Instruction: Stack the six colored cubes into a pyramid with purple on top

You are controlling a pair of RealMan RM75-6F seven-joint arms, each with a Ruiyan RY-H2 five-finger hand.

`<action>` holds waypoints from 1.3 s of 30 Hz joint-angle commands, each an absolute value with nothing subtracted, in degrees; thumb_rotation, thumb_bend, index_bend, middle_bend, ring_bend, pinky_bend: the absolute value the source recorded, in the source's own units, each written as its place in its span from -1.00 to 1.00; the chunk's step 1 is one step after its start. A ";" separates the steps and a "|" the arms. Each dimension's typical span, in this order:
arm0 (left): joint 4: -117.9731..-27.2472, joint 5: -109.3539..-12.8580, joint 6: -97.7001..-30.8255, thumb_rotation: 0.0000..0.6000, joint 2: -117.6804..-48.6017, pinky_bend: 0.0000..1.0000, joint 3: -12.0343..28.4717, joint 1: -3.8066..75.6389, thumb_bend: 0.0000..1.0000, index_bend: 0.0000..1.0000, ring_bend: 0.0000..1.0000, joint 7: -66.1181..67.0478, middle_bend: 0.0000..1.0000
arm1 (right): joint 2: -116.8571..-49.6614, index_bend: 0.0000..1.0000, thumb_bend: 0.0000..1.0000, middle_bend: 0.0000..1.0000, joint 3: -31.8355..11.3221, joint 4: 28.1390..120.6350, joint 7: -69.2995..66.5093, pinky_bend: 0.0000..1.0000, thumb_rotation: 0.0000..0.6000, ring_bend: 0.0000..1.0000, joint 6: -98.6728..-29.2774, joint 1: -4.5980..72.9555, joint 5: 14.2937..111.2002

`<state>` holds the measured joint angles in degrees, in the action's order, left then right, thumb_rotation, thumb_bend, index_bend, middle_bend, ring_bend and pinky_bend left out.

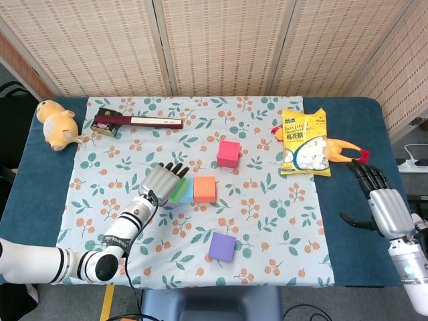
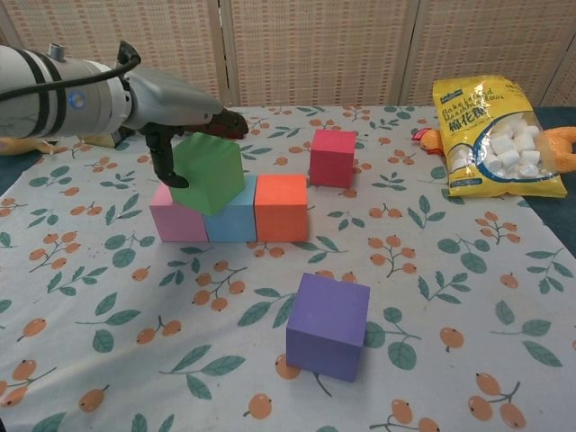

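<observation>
Head view: the left hand (image 1: 162,180) reaches in from the lower left and covers the left end of a row of cubes on the floral tablecloth (image 1: 267,200). Its fingers lie over the green cube (image 1: 179,191), which sits just beside the blue cube. The red cube (image 1: 229,153) stands apart behind the row, and the purple cube (image 1: 222,247) lies alone near the front edge. The right hand (image 1: 382,200) rests at the far right on the blue table (image 1: 348,214), fingers spread, holding nothing. A marshmallow bag (image 1: 305,142) and a rubber chicken (image 1: 348,150) lie behind it; a plush duck (image 1: 57,124) and a dark box (image 1: 134,122) lie at the back left

Chest view: the left hand (image 2: 175,112) is letting go of the green cube (image 2: 209,174), thumb on its left face and fingers over its top. The cube sits slightly tilted on top of the pink cube (image 2: 177,220) and blue cube (image 2: 231,219), straddling the two. The orange cube (image 2: 282,208) touches the blue one. The red cube (image 2: 333,157) stands behind, the purple cube (image 2: 328,326) well in front
</observation>
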<state>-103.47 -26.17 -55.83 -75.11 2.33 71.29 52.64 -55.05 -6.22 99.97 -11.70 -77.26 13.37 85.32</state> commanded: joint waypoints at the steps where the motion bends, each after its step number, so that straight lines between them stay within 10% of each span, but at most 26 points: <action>1: -104.05 -25.99 -55.38 1.00 -74.52 -0.49 2.05 71.58 -0.39 -1.00 -0.98 52.59 -1.00 | -55.06 -1.00 -1.00 -1.00 -6.20 99.88 -11.89 -0.99 1.00 -1.00 -77.35 13.31 85.40; 21: -95.28 -60.85 -44.67 1.00 -67.59 -0.84 0.78 63.76 -0.41 -0.77 -1.00 29.60 -1.00 | -55.32 -1.00 -1.00 -1.00 -6.02 100.46 -11.59 -0.99 1.00 -1.00 -78.07 13.19 86.59; 39: -90.98 -65.43 -37.53 1.00 -67.89 -0.84 1.34 63.38 -0.41 -0.78 -1.00 21.04 -1.00 | -55.41 -1.00 -1.00 -1.00 -6.01 101.07 -10.41 -0.99 1.00 -1.00 -77.77 13.20 86.06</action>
<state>-91.28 -65.19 -37.72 -67.65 1.20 63.47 21.42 -55.41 -6.00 101.08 -10.39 -77.78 13.19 86.06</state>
